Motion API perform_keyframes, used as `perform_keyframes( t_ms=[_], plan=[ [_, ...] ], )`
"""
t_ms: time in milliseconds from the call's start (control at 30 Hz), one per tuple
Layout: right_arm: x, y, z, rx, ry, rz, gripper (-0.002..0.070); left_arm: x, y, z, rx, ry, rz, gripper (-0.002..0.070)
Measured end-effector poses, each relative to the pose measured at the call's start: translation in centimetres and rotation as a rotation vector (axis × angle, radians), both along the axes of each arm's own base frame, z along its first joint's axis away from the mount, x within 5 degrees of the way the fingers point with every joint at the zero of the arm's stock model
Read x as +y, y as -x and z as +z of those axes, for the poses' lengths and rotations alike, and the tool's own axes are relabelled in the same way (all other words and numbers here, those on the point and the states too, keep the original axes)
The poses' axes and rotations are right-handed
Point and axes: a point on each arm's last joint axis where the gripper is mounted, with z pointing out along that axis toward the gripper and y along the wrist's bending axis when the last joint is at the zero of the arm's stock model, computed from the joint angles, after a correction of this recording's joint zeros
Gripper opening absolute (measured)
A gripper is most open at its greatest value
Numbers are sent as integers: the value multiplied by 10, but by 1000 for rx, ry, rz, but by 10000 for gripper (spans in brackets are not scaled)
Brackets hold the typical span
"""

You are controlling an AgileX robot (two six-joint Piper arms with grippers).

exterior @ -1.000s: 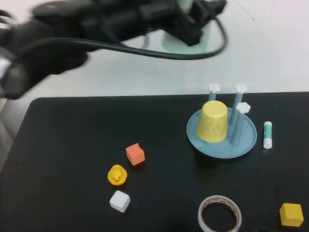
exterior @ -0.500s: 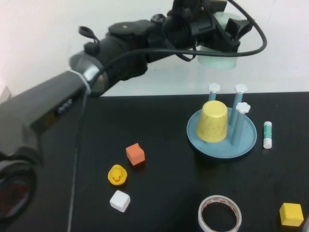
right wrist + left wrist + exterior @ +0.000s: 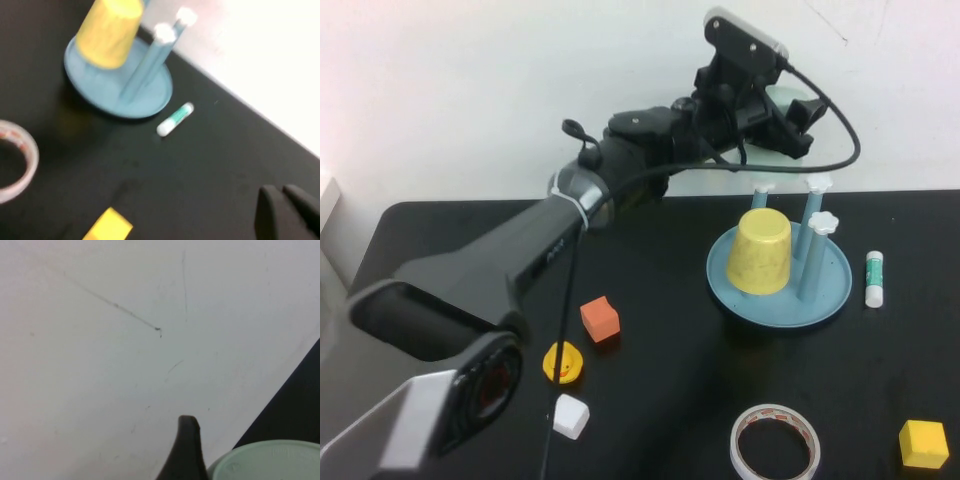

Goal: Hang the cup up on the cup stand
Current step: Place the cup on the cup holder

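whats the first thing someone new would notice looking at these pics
The long black left arm sweeps across the table, its left gripper raised above the far pegs of the cup stand, jaws around the pale green cup. Next is the yellow cup already sitting upside down on the stand. The right gripper is raised over the near right of the table, jaws shut and empty.
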Motion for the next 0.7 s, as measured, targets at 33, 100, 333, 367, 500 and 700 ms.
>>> perform_keyframes(
  t_ms=[33,100,333,367,500,700],
  plan=[
    [-2,0,1,-7,-1,-8,-1,-1,-3,-4,-3,2,1,540],
    [-5,0,1,-12,8,-37,-1,-3,-7,-14,2,-1,9,540],
    [-8,0,2,-20,7,-72,-1,-3,-17,-42,36,-34,80,539],
    [-9,0,2,-21,4,-73,-1,-2,-18,-43,38,-36,84,538],
    [-9,0,3,-31,6,-73,-1,-3,-18,-46,18,-59,82,537],
    [-7,0,4,-45,6,-56,-1,-3,-18,-45,4,-68,77,559]
  ],
)
